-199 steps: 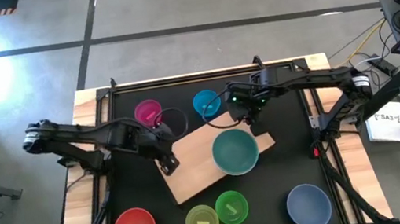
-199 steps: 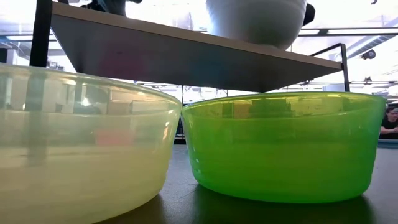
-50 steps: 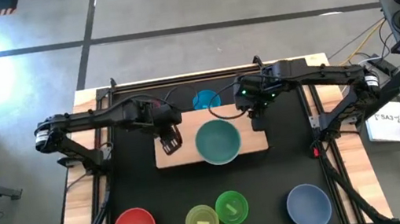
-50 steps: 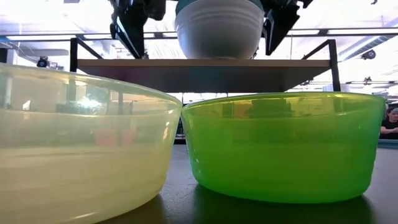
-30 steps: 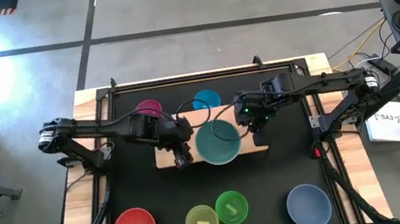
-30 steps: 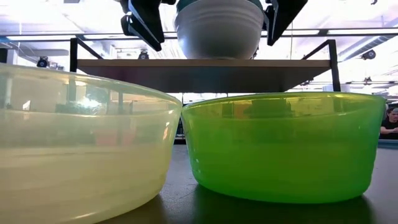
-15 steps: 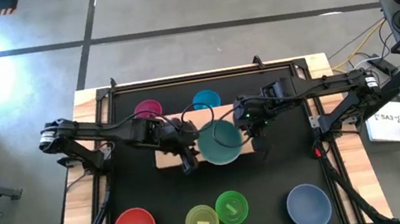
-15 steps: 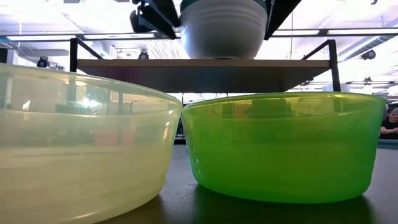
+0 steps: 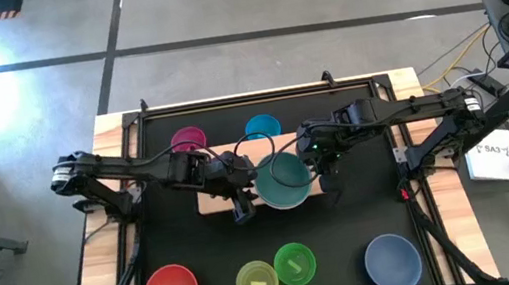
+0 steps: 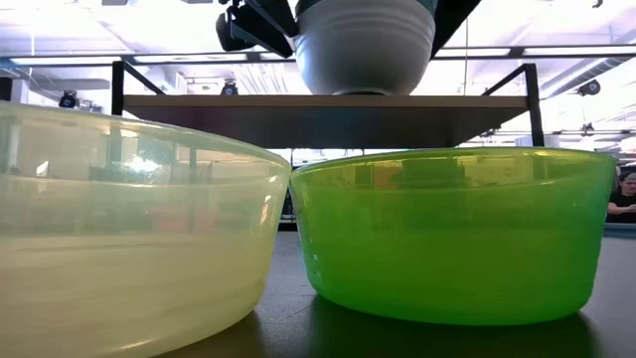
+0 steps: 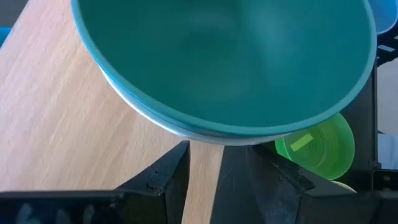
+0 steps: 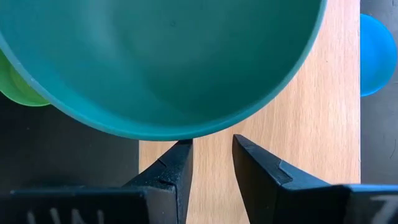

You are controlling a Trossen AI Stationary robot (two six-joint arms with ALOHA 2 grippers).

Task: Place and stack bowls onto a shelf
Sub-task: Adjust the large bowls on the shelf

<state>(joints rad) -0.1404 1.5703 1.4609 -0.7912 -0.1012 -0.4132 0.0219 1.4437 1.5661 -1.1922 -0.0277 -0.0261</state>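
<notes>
Since a second ago we see both arms drawn in tighter on the stacked pair: the left gripper (image 9: 243, 208) and the right gripper (image 9: 327, 189) have each slid toward the near edge of the shelf (image 9: 215, 202), and the teal-green bowl (image 9: 283, 181), nested in the white bowl (image 10: 365, 50), has shifted a little toward the right gripper in the low view. We judge that the pair is being nudged or squared on the board rather than lifted, since in the low view the white bowl's base seems to meet the shelf top. From the left wrist, the left gripper's fingers (image 11: 165, 175) stand spread with bare wood between them, the bowl's rim just ahead of the tips and not between them; from the right wrist the right gripper's fingers (image 12: 178, 163) are likewise apart, narrowing slightly, with the rim just beyond them, so nothing is pinched on either side. The bowls sit between the two grippers, mouths up; being round they have no long axis, while the shelf's long side runs from one gripper across to the other. Six bowls remain off the shelf, so most of the stacking is still ahead.
</notes>
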